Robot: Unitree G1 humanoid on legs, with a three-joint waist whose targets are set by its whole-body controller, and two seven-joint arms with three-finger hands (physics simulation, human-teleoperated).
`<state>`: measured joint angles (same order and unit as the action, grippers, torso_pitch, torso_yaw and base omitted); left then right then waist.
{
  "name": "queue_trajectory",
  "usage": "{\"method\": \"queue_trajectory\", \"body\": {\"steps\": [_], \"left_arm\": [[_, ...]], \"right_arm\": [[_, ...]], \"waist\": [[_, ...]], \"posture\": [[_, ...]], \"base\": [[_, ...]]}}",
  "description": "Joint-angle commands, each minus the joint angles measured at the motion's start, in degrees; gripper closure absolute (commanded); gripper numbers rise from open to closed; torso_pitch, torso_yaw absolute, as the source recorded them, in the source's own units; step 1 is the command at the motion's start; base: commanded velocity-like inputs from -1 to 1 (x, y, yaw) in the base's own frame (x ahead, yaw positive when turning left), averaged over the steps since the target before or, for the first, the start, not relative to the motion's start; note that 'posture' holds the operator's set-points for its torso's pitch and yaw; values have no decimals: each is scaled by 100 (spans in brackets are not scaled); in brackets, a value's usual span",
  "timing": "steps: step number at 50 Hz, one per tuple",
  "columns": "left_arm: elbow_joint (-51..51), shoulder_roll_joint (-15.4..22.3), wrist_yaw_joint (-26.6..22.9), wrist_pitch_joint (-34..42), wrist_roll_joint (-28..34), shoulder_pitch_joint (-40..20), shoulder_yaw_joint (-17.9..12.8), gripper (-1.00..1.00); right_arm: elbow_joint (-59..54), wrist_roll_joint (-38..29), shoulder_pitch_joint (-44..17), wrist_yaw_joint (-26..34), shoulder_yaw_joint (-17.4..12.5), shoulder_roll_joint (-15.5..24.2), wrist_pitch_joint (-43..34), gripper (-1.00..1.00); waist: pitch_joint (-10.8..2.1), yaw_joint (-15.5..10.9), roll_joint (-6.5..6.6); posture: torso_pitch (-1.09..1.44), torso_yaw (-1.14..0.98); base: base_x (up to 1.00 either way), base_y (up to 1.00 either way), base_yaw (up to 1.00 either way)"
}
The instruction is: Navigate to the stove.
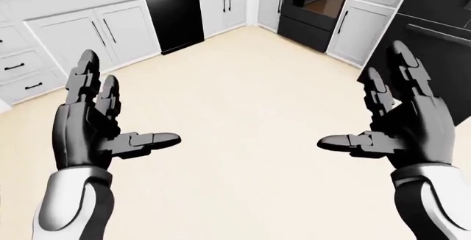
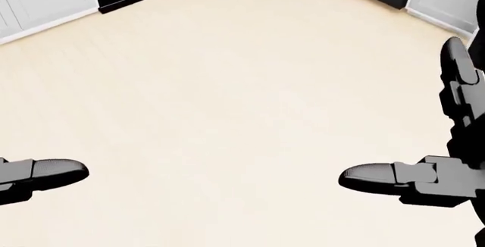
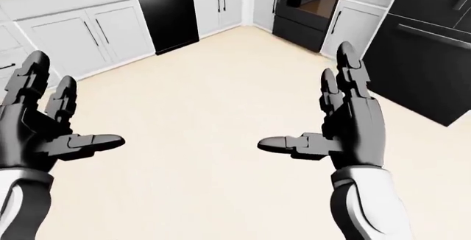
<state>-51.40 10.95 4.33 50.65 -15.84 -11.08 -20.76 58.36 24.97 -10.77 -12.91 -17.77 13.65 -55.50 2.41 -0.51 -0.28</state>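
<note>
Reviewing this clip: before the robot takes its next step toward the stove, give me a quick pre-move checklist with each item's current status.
1. Stove in sight: ok, the black stove with its oven window shows at top right of the left-eye view.
2. Floor toward it free of obstacles: ok, bare as far as visible.
3. Left hand empty: ok, fingers spread.
4. Right hand empty: ok, fingers spread.
5. Clearance from the tall black appliance at the right: ok, it stands well beyond the right hand, with floor between.
6. Feet placement: cannot tell, not visible.
</note>
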Motion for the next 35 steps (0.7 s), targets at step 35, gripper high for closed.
{"method": "queue_trajectory", "body": {"steps": [35], "left_arm": [[-54, 46, 45, -221, 61, -132, 44, -100]], "right_arm": [[149, -808, -74, 662, 107, -501, 166, -100]], "waist": [[-17, 57, 93]], "posture": [[0, 0]], "base": [[-7, 0, -30]]}}
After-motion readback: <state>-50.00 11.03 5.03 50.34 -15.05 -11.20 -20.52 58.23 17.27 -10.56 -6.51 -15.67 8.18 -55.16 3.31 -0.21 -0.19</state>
